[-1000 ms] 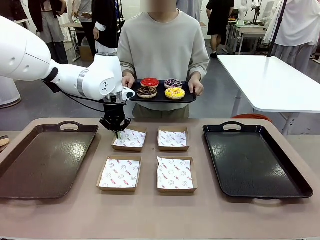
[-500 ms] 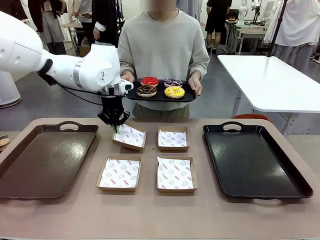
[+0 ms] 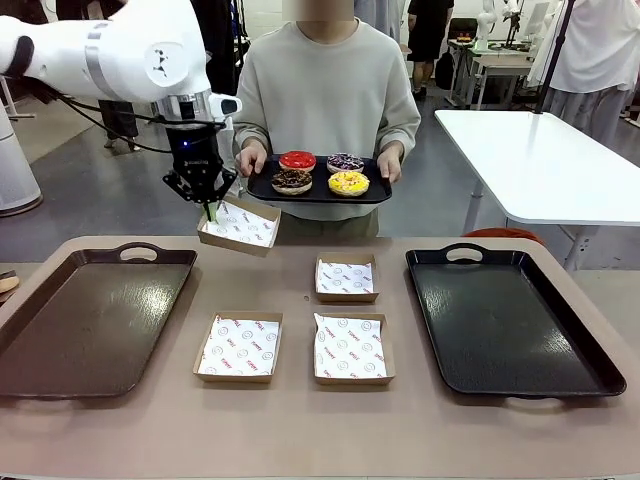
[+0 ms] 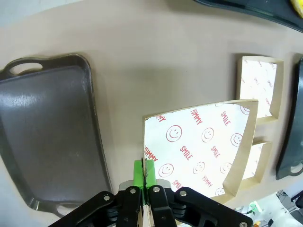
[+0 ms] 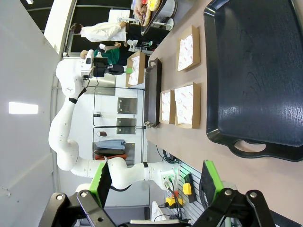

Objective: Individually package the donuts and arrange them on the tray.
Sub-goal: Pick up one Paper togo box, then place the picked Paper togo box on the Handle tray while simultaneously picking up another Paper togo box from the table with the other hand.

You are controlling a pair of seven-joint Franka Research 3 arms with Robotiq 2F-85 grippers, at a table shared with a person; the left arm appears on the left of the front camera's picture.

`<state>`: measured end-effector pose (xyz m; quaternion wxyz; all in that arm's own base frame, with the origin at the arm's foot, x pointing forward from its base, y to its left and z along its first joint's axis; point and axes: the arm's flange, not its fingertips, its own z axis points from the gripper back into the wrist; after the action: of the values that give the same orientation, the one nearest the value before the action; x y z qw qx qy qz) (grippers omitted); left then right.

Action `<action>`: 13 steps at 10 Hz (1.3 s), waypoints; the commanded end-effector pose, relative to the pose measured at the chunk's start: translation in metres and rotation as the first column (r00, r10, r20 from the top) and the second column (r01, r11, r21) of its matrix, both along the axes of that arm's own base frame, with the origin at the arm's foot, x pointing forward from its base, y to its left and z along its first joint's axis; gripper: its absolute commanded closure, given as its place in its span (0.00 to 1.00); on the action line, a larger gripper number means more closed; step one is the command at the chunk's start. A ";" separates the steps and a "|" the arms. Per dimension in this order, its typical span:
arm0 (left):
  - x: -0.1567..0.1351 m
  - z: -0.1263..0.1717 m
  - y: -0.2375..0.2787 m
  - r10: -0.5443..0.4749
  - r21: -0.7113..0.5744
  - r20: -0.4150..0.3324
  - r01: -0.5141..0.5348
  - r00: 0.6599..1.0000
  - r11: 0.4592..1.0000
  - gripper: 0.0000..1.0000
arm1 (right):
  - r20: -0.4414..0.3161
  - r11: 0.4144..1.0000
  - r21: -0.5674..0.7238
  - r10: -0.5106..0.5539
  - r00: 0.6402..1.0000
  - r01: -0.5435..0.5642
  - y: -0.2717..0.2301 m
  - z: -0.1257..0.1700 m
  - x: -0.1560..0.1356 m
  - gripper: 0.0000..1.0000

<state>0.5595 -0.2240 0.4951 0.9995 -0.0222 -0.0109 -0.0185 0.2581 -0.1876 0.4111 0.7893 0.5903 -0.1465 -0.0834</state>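
Donuts (image 3: 349, 184), all four, sit unpackaged on the black serving tray (image 3: 318, 199) that the person holds in both hands across the table; none is boxed, and none is on either of the table's own trays. My left gripper (image 3: 210, 208) is clamped on one edge of a paper-lined box (image 3: 240, 226), pads pinched on the cardboard wall; the box hangs tilted in the air just beside the near left corner of the serving tray, though from the front I can't quite tell whether it touches it. My right gripper (image 5: 156, 189) stands with its jaws wide and nothing between them, near the dark tray (image 5: 255, 71) on my right side. Three more lined boxes (image 3: 346, 278) wait on the table. I judge this to be the first packaging step: offering a box for a donut. Next I'd need to level the box and hold it steady at the serving tray's edge; a one-sided pinch may let it sag once a donut lands.
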 end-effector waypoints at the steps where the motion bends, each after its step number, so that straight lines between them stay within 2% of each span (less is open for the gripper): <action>1: -0.007 0.007 0.000 -0.016 0.002 -0.001 0.016 1.000 1.000 1.00 | 0.000 1.000 0.004 -0.005 1.000 0.005 -0.001 0.000 0.000 0.00; 13: -0.007 0.011 -0.003 -0.009 0.000 0.006 0.009 1.000 1.000 1.00 | 0.000 1.000 0.004 -0.005 1.000 0.005 -0.001 0.000 0.000 0.00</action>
<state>0.5524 -0.2283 0.5055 0.9994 -0.0222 -0.0126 -0.0242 0.2581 -0.1876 0.4111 0.7893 0.5903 -0.1465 -0.0834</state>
